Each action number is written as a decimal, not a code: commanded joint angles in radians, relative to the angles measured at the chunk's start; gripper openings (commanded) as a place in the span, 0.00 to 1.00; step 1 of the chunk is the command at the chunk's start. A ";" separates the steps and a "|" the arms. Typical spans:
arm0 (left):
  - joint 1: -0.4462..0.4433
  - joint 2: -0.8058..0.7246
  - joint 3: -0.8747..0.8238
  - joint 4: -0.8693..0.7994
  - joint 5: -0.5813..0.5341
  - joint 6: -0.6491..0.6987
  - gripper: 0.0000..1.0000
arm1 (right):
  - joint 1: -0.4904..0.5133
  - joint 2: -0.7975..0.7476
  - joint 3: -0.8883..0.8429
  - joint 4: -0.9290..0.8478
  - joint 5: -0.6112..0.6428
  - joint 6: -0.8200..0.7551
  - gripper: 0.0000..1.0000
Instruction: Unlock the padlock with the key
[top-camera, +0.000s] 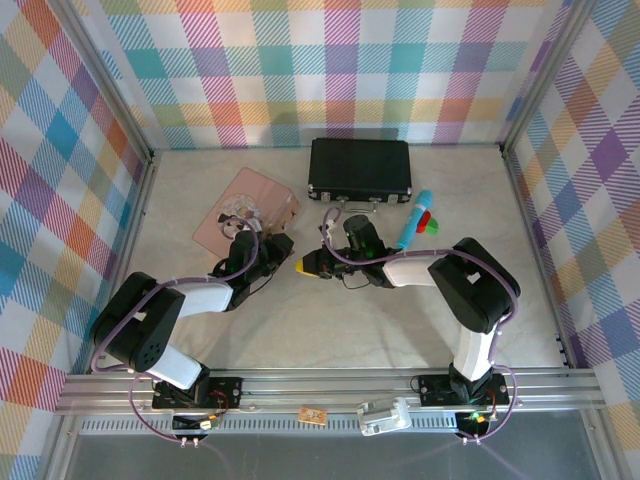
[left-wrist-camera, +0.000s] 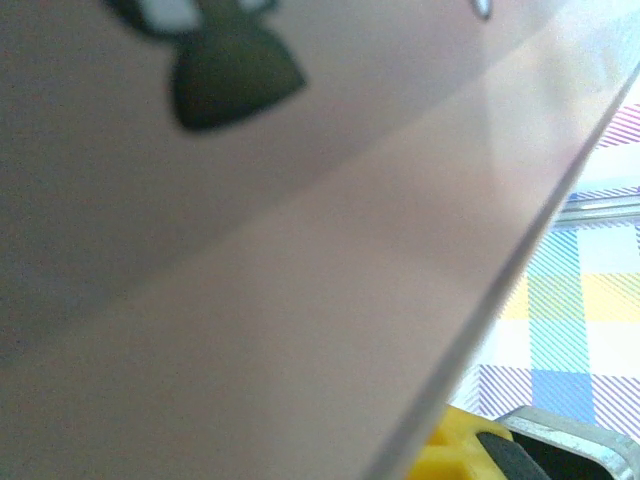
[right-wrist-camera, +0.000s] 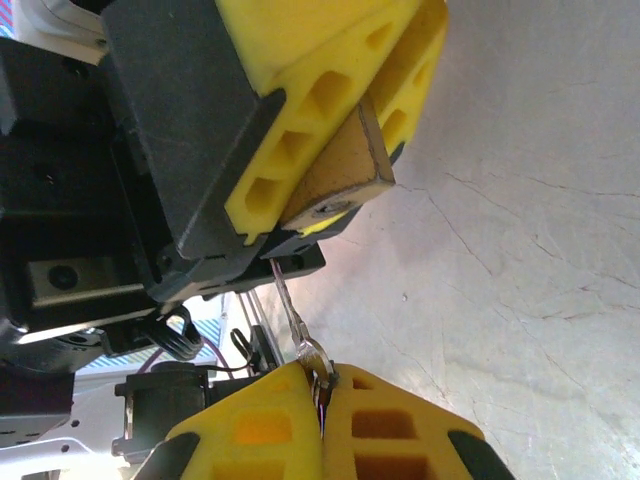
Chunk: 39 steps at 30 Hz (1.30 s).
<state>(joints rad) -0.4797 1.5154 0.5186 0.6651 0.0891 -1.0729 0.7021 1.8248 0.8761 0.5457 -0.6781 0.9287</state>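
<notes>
From above, the left gripper and right gripper sit nose to nose mid-bench, a pale veined top fenced by plaid walls. In the left wrist view, a blurred pink surface sits close to the lens. In the right wrist view, the left gripper clamps the padlock and the right pinches the key just below it. Insertion looks to be the step in hand. Next comes fine alignment with the keyhole, then a twist.
</notes>
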 joint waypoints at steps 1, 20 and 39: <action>-0.014 -0.040 -0.011 0.097 0.041 -0.012 0.00 | 0.008 0.023 0.043 0.045 -0.018 0.011 0.00; -0.017 -0.096 -0.016 0.025 -0.023 0.003 0.00 | 0.007 -0.030 -0.034 -0.009 0.024 0.009 0.00; -0.019 -0.066 -0.017 0.056 -0.019 -0.007 0.00 | 0.016 -0.032 -0.049 0.077 0.021 0.057 0.00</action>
<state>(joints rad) -0.4850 1.4483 0.5018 0.6353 0.0700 -1.0588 0.7086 1.8202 0.8169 0.5770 -0.6540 0.9691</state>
